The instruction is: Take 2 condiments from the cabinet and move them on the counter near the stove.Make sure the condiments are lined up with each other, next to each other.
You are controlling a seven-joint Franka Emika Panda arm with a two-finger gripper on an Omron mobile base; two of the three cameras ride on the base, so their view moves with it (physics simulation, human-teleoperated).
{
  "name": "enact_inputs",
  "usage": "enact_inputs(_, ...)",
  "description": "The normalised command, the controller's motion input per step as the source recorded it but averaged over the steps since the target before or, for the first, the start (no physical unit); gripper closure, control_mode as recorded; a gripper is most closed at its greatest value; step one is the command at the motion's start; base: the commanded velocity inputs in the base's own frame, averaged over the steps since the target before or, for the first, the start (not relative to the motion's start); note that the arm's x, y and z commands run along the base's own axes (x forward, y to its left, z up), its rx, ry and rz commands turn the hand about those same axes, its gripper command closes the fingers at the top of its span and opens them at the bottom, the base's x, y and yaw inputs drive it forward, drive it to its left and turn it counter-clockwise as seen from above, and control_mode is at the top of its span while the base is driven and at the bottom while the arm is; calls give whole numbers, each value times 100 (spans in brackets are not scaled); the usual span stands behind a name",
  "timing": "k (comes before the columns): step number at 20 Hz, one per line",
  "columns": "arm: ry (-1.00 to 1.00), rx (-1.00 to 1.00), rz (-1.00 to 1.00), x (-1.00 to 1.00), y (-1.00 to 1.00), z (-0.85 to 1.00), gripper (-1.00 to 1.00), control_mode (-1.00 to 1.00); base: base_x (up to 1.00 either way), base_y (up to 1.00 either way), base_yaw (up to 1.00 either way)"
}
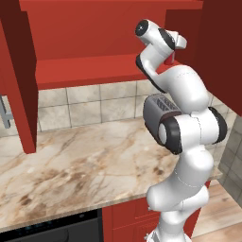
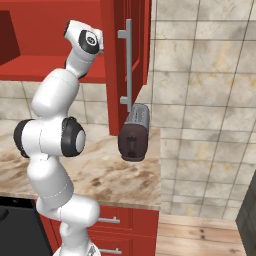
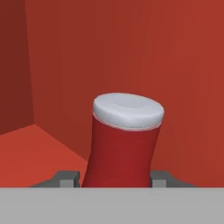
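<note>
Gripping the red bottle (image 3: 124, 144) between its fingers, the tool (image 3: 116, 178) is closing snugly on it inside the cabinet (image 1: 85, 71); next, lifting it out toward the tabletop (image 1: 80, 165) below.

Bottle (image 3: 124, 144) upright on cabinet shelf (image 3: 30, 153), between fingers (image 3: 68, 178), seemingly touching; toaster (image 1: 158, 113) on counter (image 1: 80, 165) below.

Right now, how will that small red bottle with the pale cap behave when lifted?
The small red bottle with the pale cap looks rigid and probably light. Its smooth, waisted sides may slip between the finger tips. Standing upright and tall, it could tip if nudged.
</note>
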Motion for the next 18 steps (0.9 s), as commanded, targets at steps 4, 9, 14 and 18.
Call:
enact_inputs(4,0,0,0,0,0,0,100,-100,0,0,0)
enact_inputs(9,-7,0,0,-2,0,-2,100,-100,0,0,0)
enact_inputs(14,-11,0,1,-24,3,0,100,-100,0,0,0)
enact_inputs(18,-15,0,5,-54,12,0,100,-100,0,0,0)
